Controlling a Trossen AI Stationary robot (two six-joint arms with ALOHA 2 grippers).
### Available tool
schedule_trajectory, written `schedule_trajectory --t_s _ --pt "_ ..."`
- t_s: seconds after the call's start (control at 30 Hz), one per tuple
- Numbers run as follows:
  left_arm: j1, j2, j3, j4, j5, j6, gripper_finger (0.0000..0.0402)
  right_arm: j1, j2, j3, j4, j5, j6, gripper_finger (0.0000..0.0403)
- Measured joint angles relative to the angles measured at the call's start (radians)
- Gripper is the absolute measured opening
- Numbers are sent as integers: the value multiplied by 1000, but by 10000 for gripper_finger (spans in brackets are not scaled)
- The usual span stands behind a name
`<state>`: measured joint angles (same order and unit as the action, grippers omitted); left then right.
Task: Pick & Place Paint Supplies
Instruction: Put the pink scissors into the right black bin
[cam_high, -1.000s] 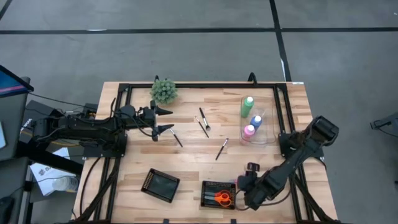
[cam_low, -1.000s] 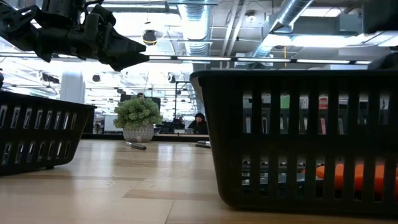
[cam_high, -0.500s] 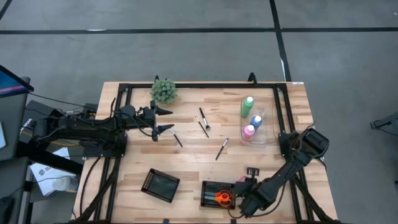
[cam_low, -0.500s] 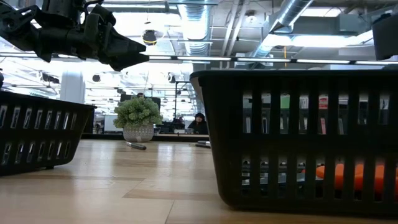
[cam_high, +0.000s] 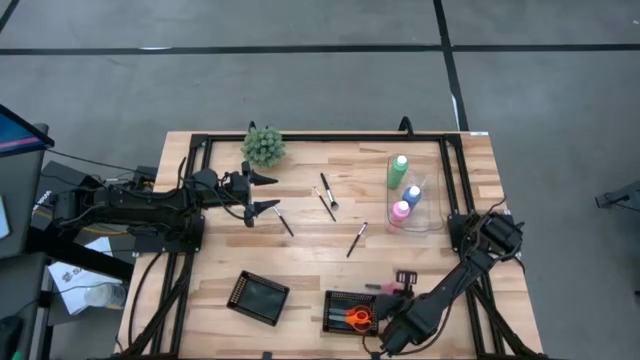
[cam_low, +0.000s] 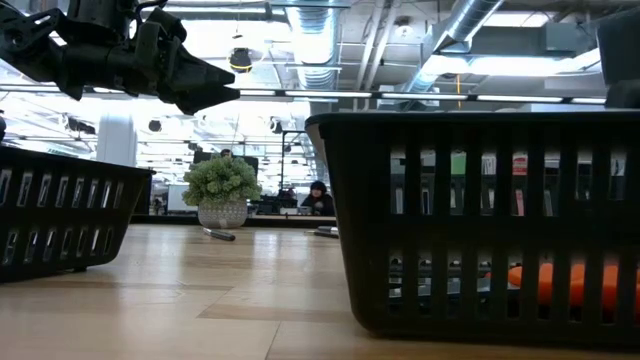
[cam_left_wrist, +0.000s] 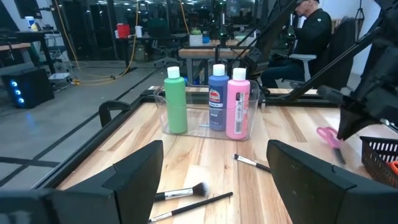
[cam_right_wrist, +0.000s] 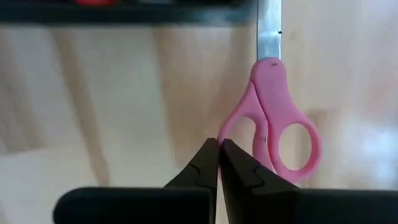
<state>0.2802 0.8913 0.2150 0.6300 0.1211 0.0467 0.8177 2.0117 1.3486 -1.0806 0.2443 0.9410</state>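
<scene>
The right hand (cam_right_wrist: 219, 163), dark fingertips pressed together on one pink plastic scissors (cam_right_wrist: 278, 121) loop.

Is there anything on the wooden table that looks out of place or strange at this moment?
Yes. The right gripper has shut beside the pink-handled scissors, its fingertips meeting with nothing between them; the scissors lie on the wood next to the black slotted basket, outside it. The thin dark-handled brushes lie scattered mid-table.

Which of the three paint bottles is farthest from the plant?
The pink bottle; the blue bottle and green bottle stand closer to the plant.
</scene>
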Motion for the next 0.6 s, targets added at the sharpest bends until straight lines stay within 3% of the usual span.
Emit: schedule_trajectory --t_s 0.3,0.6 --pt "0 0 0 -2 0 -2 280 7 -2 68 -138 19 27 1" --pt "0 0 0 -2 0 -2 280 7 -3 208 -210 149 -25 0"
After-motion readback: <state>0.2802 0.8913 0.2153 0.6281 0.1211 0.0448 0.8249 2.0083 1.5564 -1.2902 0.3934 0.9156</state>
